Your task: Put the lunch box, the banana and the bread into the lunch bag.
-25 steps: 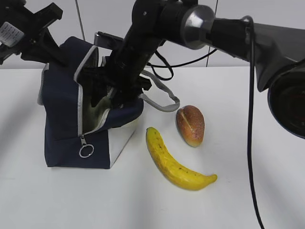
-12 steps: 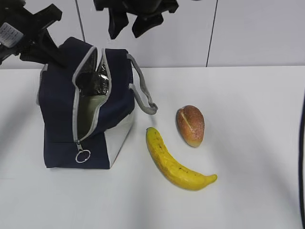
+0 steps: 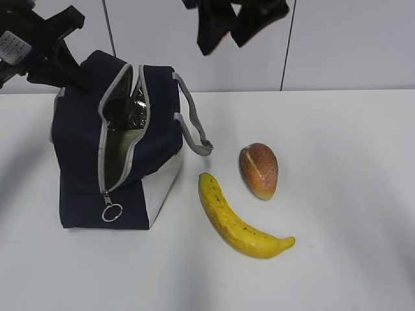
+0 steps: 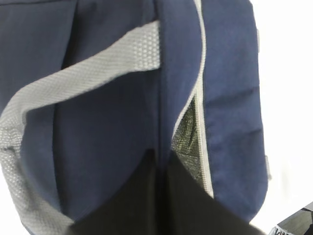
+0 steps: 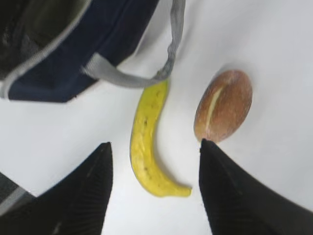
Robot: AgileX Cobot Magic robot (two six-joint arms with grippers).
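White counter (image 3: pixel 337 194), lunch bag (image 3: pixel 84 162) unzipped at nine o'clock, fruit and roll waiting.

Exterior: banana (image 3: pixel 237 220) lies centre, bread (image 3: pixel 259 170) just beside at one o'clock; the right gripper (image 3: pixel 241 23) hangs at twelve, spread and empty; the lunch box is clearly visible. Left wrist: the left gripper pinches the bag's rim (image 4: pixel 159 122). Right wrist: wide fingers (image 5: pixel 93 191) frame the banana (image 5: pixel 146 147). Descend squarely over its middle, closing across the narrow width.
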